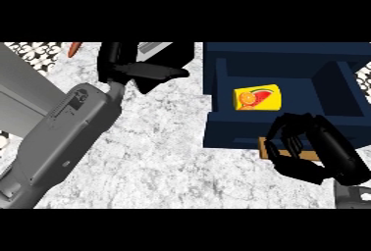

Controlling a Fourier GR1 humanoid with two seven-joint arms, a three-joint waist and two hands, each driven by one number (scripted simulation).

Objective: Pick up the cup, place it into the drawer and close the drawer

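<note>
The cup (pixel 257 98) is yellow with an orange-and-red fruit picture and lies inside the open dark blue drawer (pixel 225 127) at the upper right. My right hand (pixel 311 147) hovers at the drawer's near front edge, over its tan handle (pixel 264 147), a little below and right of the cup. Its fingers are loosely bent and hold nothing. My left hand (pixel 134 68) rests open at the upper left, just left of the drawer, thumb pointing right.
The pale marbled counter (pixel 159 147) stretches between my arms. My grey left forearm (pixel 65 132) crosses the left side. An orange object (pixel 74 49) and a grey item (pixel 156 47) sit at the far edge.
</note>
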